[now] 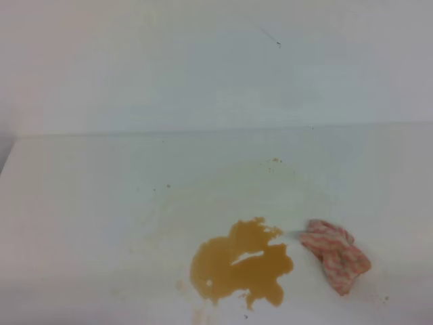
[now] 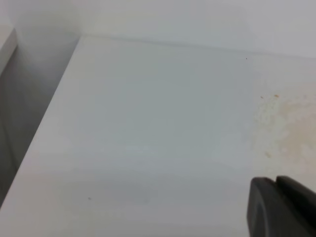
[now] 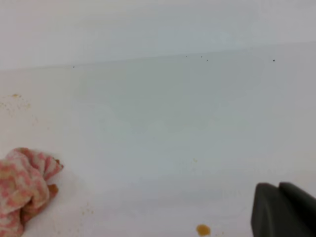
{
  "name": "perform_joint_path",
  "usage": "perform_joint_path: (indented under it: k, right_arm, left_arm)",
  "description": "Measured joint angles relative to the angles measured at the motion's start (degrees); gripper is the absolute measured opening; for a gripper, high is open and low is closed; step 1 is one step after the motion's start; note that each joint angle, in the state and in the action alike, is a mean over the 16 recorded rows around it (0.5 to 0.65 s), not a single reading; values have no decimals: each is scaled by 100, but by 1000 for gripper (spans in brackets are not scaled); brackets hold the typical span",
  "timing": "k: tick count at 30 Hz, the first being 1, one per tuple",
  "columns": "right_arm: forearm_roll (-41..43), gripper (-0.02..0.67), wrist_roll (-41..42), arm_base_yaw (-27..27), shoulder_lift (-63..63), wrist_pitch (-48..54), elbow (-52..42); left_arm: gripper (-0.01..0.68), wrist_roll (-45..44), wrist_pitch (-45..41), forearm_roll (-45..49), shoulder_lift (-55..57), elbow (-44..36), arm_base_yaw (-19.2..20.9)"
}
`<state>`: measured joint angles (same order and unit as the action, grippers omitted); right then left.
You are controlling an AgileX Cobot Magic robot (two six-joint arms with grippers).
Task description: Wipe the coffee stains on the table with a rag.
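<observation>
An amber-brown coffee stain (image 1: 243, 267) with lobed edges pools on the white table (image 1: 101, 203) near its front edge. Just right of the puddle lies the crumpled pink-and-white striped rag (image 1: 336, 254), brown-stained on one side, with nothing holding it. In the right wrist view the rag (image 3: 22, 190) is at the lower left, far from my right gripper (image 3: 278, 185), whose dark fingers press together at the lower right. My left gripper (image 2: 275, 181) also shows its fingers closed together, over bare table. Neither gripper appears in the exterior high view.
Faint tan smears and specks (image 1: 270, 183) spread behind the puddle and show in the left wrist view as tan smears (image 2: 286, 123). A small brown drop (image 3: 203, 229) sits near the right gripper. The white wall (image 1: 203, 61) rises behind the table; the table's left edge (image 2: 44, 123) drops off.
</observation>
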<state>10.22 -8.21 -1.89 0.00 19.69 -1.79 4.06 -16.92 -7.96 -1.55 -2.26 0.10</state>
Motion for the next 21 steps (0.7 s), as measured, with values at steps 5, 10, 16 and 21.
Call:
perform_joint_path:
  k: [5, 10, 16, 21]
  right_arm:
    - [0, -3, -1, 0, -12, -8, 0]
    - [-1, -3, -1, 0, -10, -6, 22]
    - [-2, -3, -1, 0, -10, -6, 67]
    - [-3, -3, 0, 0, 0, 0, 124]
  left_arm:
    - [1, 0, 0, 0, 0, 0, 0]
    - [1, 0, 0, 0, 0, 0, 0]
    - [1, 0, 0, 0, 0, 0, 0]
    - [1, 0, 0, 0, 0, 0, 0]
